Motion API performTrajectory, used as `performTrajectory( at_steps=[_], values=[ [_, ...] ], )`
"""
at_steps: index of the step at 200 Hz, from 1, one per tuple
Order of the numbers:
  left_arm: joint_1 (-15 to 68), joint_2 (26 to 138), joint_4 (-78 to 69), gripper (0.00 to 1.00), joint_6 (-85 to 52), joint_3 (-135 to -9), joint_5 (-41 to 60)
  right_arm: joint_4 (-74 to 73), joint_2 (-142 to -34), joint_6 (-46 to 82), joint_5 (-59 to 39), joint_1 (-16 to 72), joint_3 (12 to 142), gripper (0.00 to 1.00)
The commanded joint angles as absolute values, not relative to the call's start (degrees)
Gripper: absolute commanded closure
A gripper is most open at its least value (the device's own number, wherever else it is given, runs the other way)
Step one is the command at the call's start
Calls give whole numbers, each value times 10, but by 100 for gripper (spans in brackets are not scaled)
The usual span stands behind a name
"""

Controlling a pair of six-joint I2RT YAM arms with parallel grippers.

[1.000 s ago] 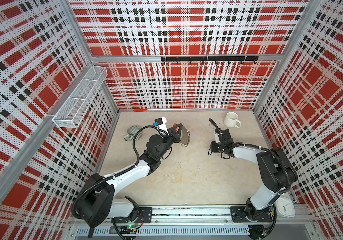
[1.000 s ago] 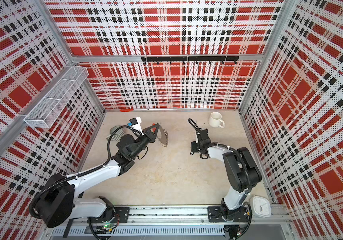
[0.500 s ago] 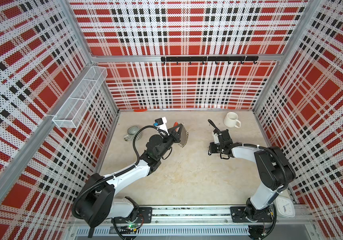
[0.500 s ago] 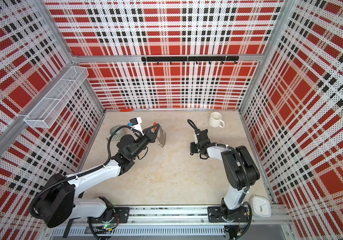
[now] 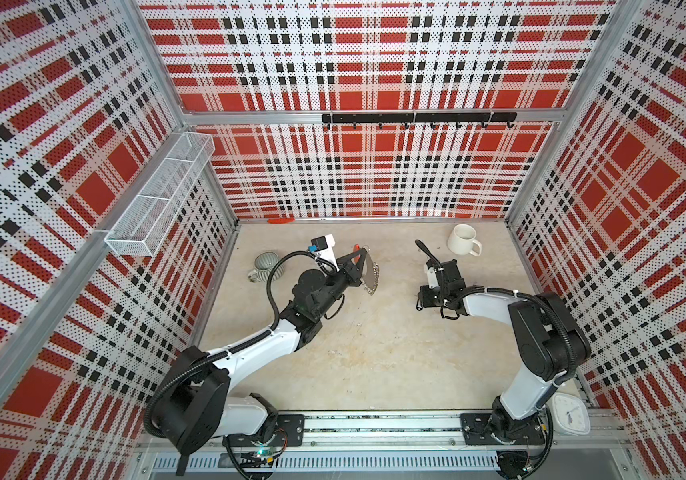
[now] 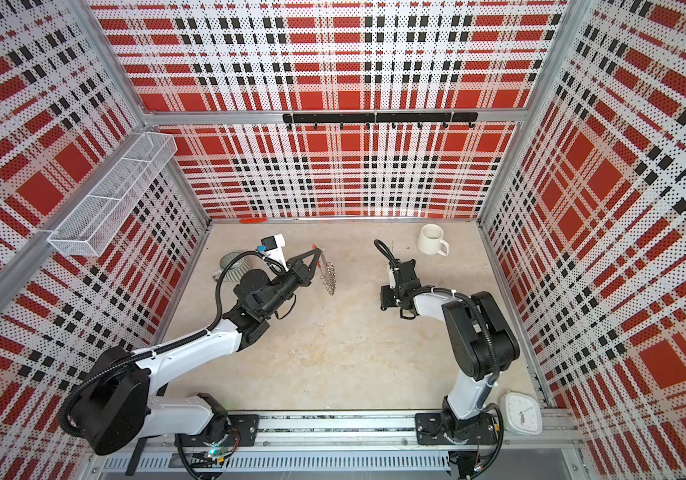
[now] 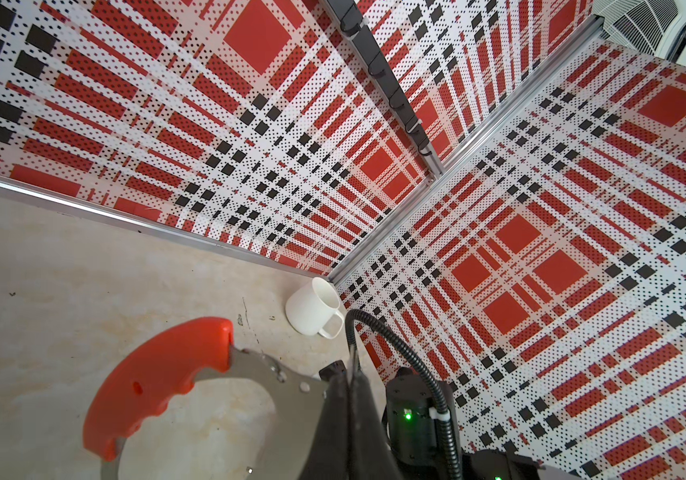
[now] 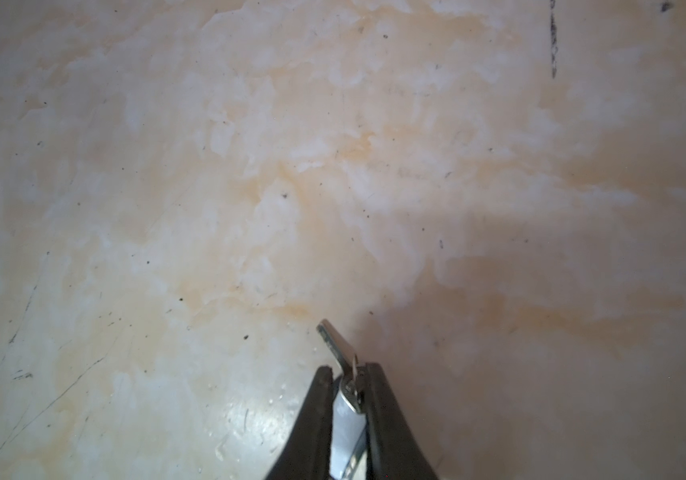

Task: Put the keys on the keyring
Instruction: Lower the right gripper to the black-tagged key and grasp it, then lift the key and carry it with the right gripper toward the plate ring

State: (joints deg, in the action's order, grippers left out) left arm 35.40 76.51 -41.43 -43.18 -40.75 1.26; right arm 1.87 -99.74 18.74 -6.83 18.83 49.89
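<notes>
Both top views: left gripper (image 5: 358,258) is clamped tight on the keyring (image 5: 371,275), well apart from the white mug (image 5: 463,240). Right gripper (image 5: 423,298) sits between mug and keyring, nearer the mug, pointing down at the table (image 5: 374,353). Only bare table lies between the two grippers.

Left wrist: the hoop's red segment is close in, with the fingers (image 7: 345,419) pinched on its grey metal and the mug beyond.

Right wrist: the key (image 8: 335,338) is pinched in narrow jaws. Its blade sticks out past the tips, tilted off the jaw line. Tag, mug and hoop aren't in frame.

Judgement: the right arm is the mover. The hoop lies away from the mug, so the key must travel that way. The blade leads, so reorienting looks likely.

Versus a second ago, the hoop reads narrower from above, so it has turned in the left fingers. The right gripper has barely shifted from the mug.
</notes>
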Motion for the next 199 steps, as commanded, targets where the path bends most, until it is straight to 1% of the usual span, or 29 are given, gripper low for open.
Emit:
performTrajectory(
  at_steps=[1,18,46,71,99,118,148,173,199],
  values=[
    [355,768,-435,100,-421,-427,21,13,-1003,173,-62,184,493,83],
    [355,766,-435,100,-420,-429,22,15,-1001,171,-61,185,494,87],
    [355,760,-436,100,-414,-428,18,15,-989,169,-58,184,492,100],
    [354,756,-436,100,-389,-427,10,25,-963,165,-63,185,495,100],
    [349,750,-438,100,-338,-424,16,39,-894,155,-87,185,502,100],
    [333,750,-439,100,-343,-431,42,41,-839,145,-130,185,511,100],
    [296,753,-439,100,-375,-445,114,44,-774,142,-208,185,533,100],
    [270,746,-482,100,-378,-432,148,47,-737,145,-279,186,560,100],
    [258,740,-554,100,-361,-404,174,57,-720,146,-333,201,593,100]
  ],
)
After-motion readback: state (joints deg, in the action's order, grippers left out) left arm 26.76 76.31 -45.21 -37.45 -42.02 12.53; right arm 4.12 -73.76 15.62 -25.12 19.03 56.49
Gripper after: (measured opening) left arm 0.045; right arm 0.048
